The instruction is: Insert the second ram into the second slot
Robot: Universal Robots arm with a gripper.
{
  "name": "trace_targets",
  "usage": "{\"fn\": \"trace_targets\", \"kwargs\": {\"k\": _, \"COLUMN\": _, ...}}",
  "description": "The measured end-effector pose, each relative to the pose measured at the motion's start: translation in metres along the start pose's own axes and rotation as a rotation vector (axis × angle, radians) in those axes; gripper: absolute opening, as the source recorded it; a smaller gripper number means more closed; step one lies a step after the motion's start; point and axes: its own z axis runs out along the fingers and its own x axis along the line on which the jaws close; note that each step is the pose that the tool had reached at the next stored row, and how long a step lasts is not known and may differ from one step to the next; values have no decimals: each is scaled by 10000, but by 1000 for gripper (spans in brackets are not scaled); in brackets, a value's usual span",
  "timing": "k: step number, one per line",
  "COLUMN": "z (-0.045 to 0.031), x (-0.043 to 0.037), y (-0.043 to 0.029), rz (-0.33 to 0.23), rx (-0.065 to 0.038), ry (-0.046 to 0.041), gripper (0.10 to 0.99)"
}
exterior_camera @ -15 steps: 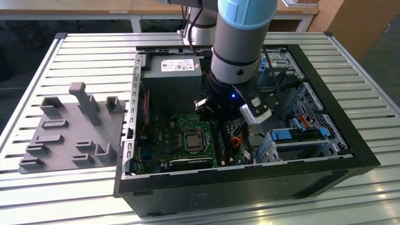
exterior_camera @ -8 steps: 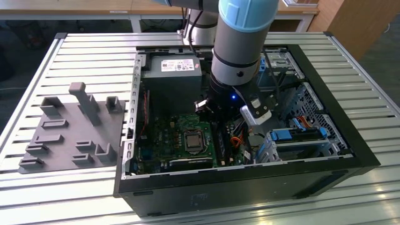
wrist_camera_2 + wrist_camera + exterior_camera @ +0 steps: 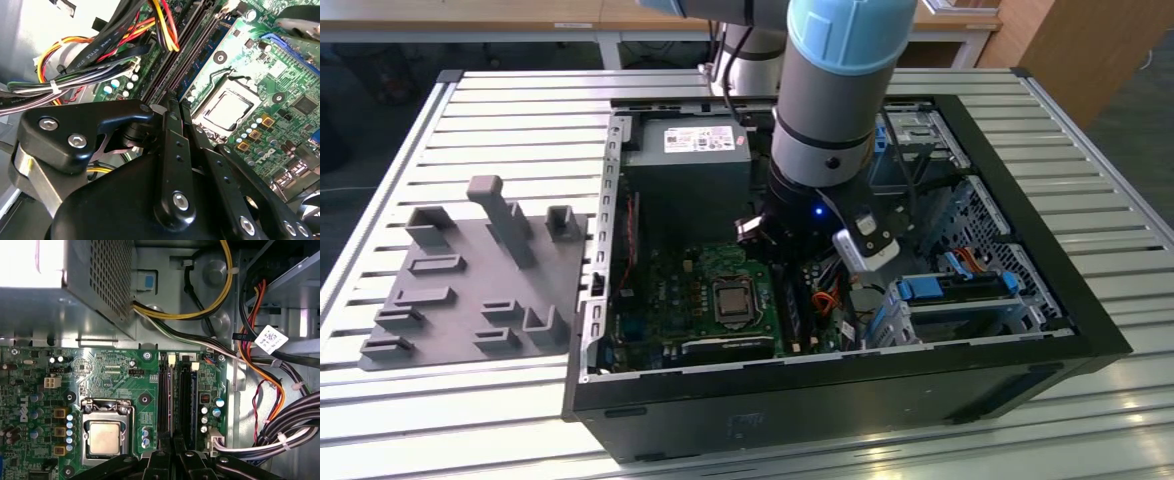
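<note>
My gripper is down inside the open computer case, over the row of dark memory slots beside the processor socket. Its two thin black fingers are pressed close together on the end of the second ram. The ram is a thin blue-green board standing on edge along one slot. In the first wrist view the ram shows edge-on as a thin line running away from the fingertips. I cannot tell how deep it sits in the slot. In the exterior view the gripper shows below the arm's wrist.
Bundled cables run close beside the slots. The grey power supply lies beyond them, and blue drive brackets sit at the exterior view's right. Outside the case, a grey parts fixture lies on the slatted table.
</note>
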Motion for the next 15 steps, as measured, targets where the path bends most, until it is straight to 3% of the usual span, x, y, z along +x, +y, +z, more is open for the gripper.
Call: {"fn": "trace_targets", "kwargs": {"k": 15, "z": 40, "x": 0, "y": -9, "rz": 0, "rx": -1, "ry": 9, "gripper": 137}}
